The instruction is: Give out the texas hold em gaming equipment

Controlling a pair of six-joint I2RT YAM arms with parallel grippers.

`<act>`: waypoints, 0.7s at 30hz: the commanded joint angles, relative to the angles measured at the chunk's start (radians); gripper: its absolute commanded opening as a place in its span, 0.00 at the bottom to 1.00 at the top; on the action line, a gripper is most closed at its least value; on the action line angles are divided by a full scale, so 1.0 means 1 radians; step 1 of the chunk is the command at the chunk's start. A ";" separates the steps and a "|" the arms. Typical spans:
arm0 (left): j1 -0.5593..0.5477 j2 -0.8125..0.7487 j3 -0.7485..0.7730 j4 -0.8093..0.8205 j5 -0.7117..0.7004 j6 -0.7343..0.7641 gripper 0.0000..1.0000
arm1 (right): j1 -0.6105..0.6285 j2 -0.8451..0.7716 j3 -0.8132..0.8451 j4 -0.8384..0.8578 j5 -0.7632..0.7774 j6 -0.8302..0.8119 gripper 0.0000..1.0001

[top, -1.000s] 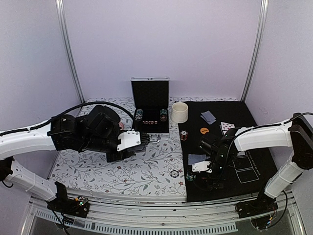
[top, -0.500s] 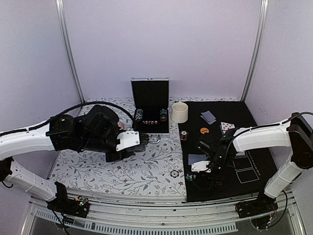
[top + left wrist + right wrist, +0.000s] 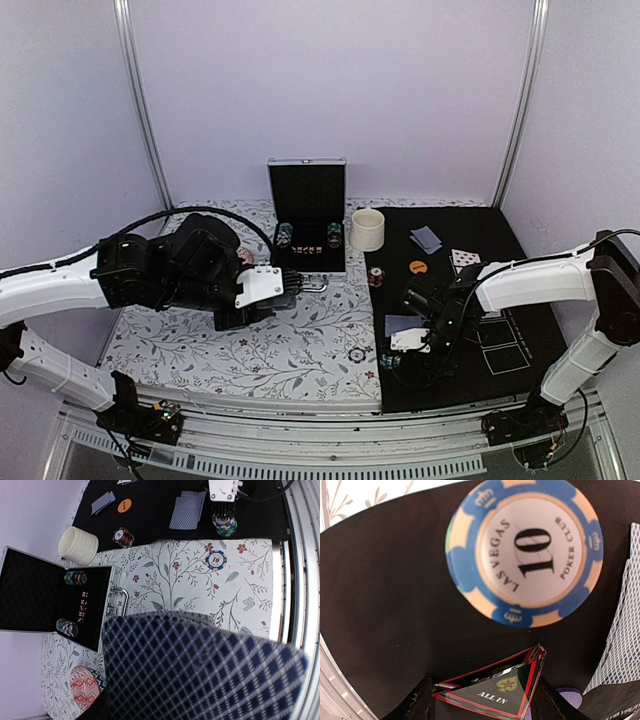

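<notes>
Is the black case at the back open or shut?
Open. The case has its lid raised, and chip stacks and dice show inside.

Observing left hand [image 3: 288,281] hovering above the floral desk [image 3: 200,350], just in front of the open black case [image 3: 307,200]. Noting cream cup [image 3: 368,229] standing beside that case, at the far left corner of the black mat [image 3: 500,235]. Finding right hand [image 3: 405,352] low over the mat's near left part, just beside a blue-backed card pile [image 3: 402,323]. Logging orange disc [image 3: 418,267], chip stack [image 3: 376,277] and further cards [image 3: 426,239] lying farther back, and single chip [image 3: 356,354] on the floral cloth. Failing to make out left hand's finger spread.
</notes>
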 commanded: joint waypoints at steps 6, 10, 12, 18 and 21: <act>0.015 -0.010 -0.005 0.009 0.006 0.009 0.43 | 0.012 -0.075 0.011 -0.043 -0.046 0.016 0.58; 0.015 -0.004 -0.002 0.009 0.009 0.009 0.43 | 0.012 -0.076 0.011 -0.030 -0.079 0.016 0.57; 0.015 -0.002 0.002 0.007 0.009 0.011 0.43 | 0.013 -0.070 0.012 -0.019 -0.095 0.017 0.57; 0.015 0.006 0.003 0.004 0.019 0.009 0.43 | 0.016 -0.019 0.027 0.015 -0.089 0.012 0.59; 0.014 0.008 0.003 0.003 0.024 0.009 0.43 | 0.016 -0.027 0.040 0.017 -0.068 0.023 0.79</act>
